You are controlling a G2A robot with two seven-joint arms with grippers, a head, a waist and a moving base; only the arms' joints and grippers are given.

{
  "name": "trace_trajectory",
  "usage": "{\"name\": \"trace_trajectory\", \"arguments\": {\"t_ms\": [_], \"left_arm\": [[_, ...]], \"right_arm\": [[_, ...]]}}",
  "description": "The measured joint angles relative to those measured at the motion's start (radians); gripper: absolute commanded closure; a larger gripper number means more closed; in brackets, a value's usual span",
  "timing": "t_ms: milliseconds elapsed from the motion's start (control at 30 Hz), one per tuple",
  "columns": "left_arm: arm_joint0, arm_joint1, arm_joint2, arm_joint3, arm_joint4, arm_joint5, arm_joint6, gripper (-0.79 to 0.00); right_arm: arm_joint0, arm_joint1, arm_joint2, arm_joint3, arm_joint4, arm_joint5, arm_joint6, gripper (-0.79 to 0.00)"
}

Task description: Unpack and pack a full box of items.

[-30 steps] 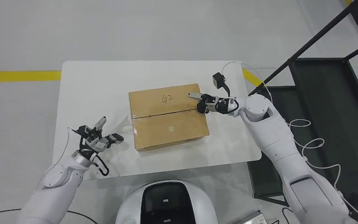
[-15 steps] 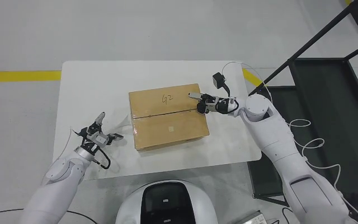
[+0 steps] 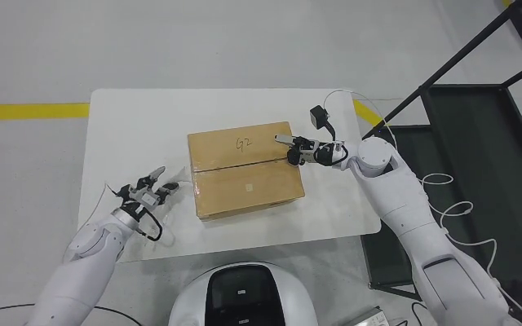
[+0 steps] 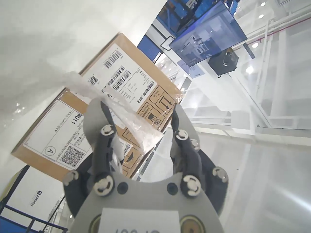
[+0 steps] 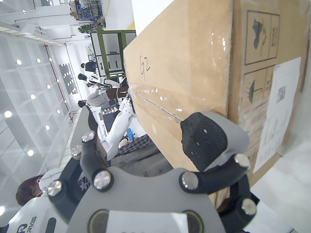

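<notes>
Flanking taped box (image 3: 245,171), right gripper (image 3: 292,149) at edge, left gripper (image 3: 157,183) apart

The left gripper (image 3: 163,181) turns its spread fingers and edges toward two o'clock, now nearer the nine o'clock side of the box (image 3: 245,175).

Box mid-surface, a claw at each end

Top view: the box (image 3: 245,174) sits roughly dead centre on the surface (image 3: 139,122). The left claw (image 3: 161,182) is in the lower left of the frame, just beside the box's left end and apart from it. The right claw (image 3: 287,148) is at the box's right end, by its upper right corner. A rack (image 3: 465,147) stands off the surface along the frame's right side.
</notes>
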Motion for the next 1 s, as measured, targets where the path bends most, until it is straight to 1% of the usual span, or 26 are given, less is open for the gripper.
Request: {"name": "trace_trajectory", "arguments": {"t_ms": [67, 133, 167, 200, 333, 433, 533, 667, 800, 933, 1000], "left_arm": [[-0.003, -0.001, -0.005, 0.007, 0.008, 0.02, 0.002, -0.188], [-0.005, -0.002, -0.008, 0.012, 0.011, 0.031, 0.005, -0.117], [-0.007, -0.004, -0.01, 0.015, 0.012, 0.035, 0.006, -0.025], [-0.008, -0.005, -0.012, 0.016, 0.013, 0.035, 0.007, 0.0], [-0.008, -0.01, -0.022, 0.006, 0.017, 0.007, 0.007, 0.0], [0.006, -0.012, -0.032, -0.024, 0.03, -0.032, 0.007, 0.0], [0.032, -0.013, -0.046, -0.068, 0.042, -0.07, 0.008, 0.0], [0.083, -0.011, -0.075, -0.15, 0.053, -0.123, 0.008, 0.0], [0.135, -0.009, -0.109, -0.233, 0.052, -0.152, 0.001, 0.0], [0.179, -0.007, -0.144, -0.304, 0.072, -0.189, 0.019, 0.0], [0.197, -0.007, -0.162, -0.335, 0.099, -0.224, 0.038, 0.0]], "right_arm": [[0.0, 0.0, 0.0, 0.0, 0.0, 0.0, 0.0, -0.785], [0.0, 0.0, 0.0, 0.0, 0.0, 0.0, 0.0, -0.785], [0.0, 0.0, 0.0, 0.0, 0.0, 0.0, 0.0, -0.785], [0.0, 0.0, 0.0, 0.0, 0.0, 0.0, 0.0, -0.785], [0.0, 0.0, 0.0, 0.0, 0.0, 0.0, 0.0, -0.785], [0.0, 0.0, 0.0, 0.0, 0.0, 0.0, 0.0, -0.785], [0.0, 0.0, 0.0, 0.0, 0.0, 0.0, 0.0, -0.785], [0.0, 0.0, 0.0, 0.0, 0.0, 0.0, 0.0, -0.785], [0.0, 0.0, 0.0, 0.0, 0.0, 0.0, 0.0, -0.785], [0.0, 0.0, 0.0, 0.0, 0.0, 0.0, 0.0, -0.785], [0.0, 0.0, 0.0, 0.0, 0.0, 0.0, 0.0, -0.785]]}}
